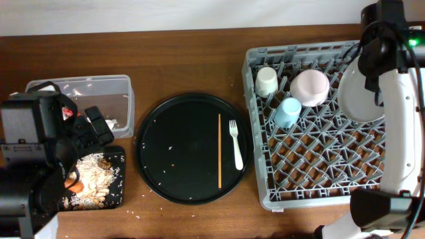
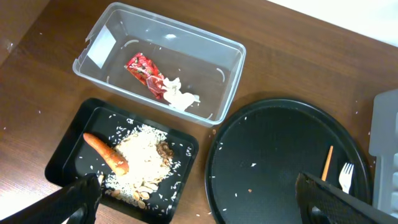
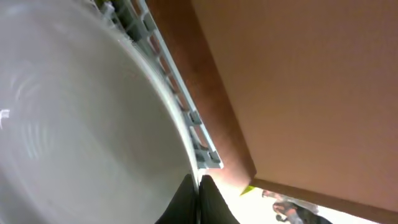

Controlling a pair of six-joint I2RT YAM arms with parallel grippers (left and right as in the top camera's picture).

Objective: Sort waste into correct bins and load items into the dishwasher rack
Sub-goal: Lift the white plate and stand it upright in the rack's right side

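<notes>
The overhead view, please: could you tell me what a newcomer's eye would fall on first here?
The big grey dishwasher rack on the right draws the eye first, already holding a cream cup, a light blue cup, a pink-white bowl and a pale plate. Next comes the round black tray in the middle, with a wooden chopstick and a white fork lying side by side on it.
</notes>
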